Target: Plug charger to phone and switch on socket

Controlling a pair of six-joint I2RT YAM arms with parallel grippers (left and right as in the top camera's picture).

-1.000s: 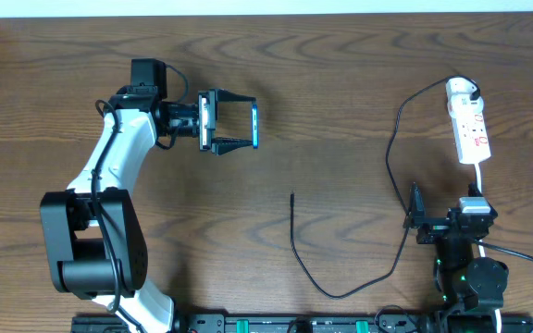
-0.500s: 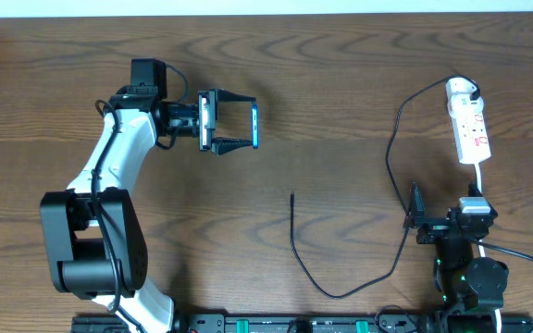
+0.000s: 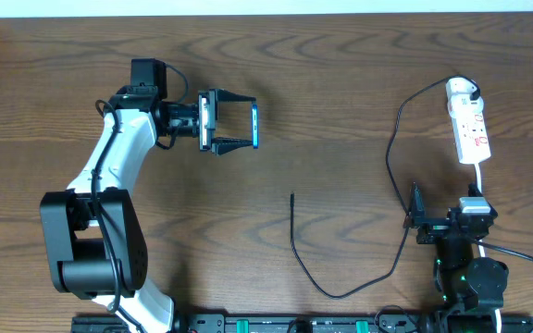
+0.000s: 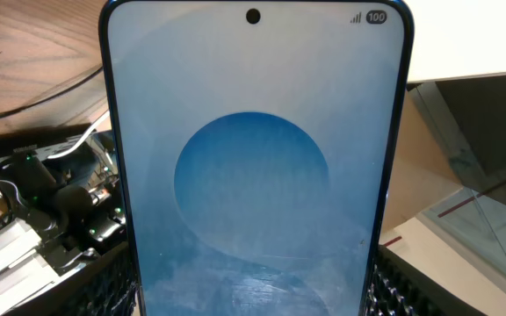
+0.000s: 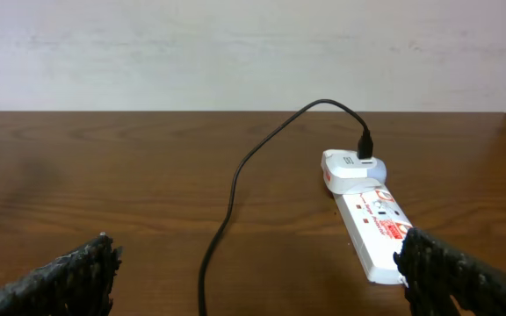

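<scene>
My left gripper (image 3: pixel 239 124) is shut on the phone (image 3: pixel 254 123) and holds it on edge above the table at the upper middle. In the left wrist view the phone's blue screen (image 4: pixel 253 175) with a darker circle fills the frame between the fingers. The charger, a thin black cable (image 3: pixel 389 157), runs from a white adapter (image 3: pixel 461 90) on the socket to a free plug tip (image 3: pixel 291 197) lying on the table. The socket (image 3: pixel 471 130) is a white power strip at the right; it also shows in the right wrist view (image 5: pixel 373 226). My right gripper (image 3: pixel 442 225) is open and empty near the front right, with the cable (image 5: pixel 227 211) between its fingers' view.
The socket's white cord (image 3: pixel 479 178) runs toward the right arm's base. The left arm (image 3: pixel 109 185) stretches across the left side of the table. A rail of hardware (image 3: pixel 276 324) lines the front edge. A white wall lies beyond the table's far edge.
</scene>
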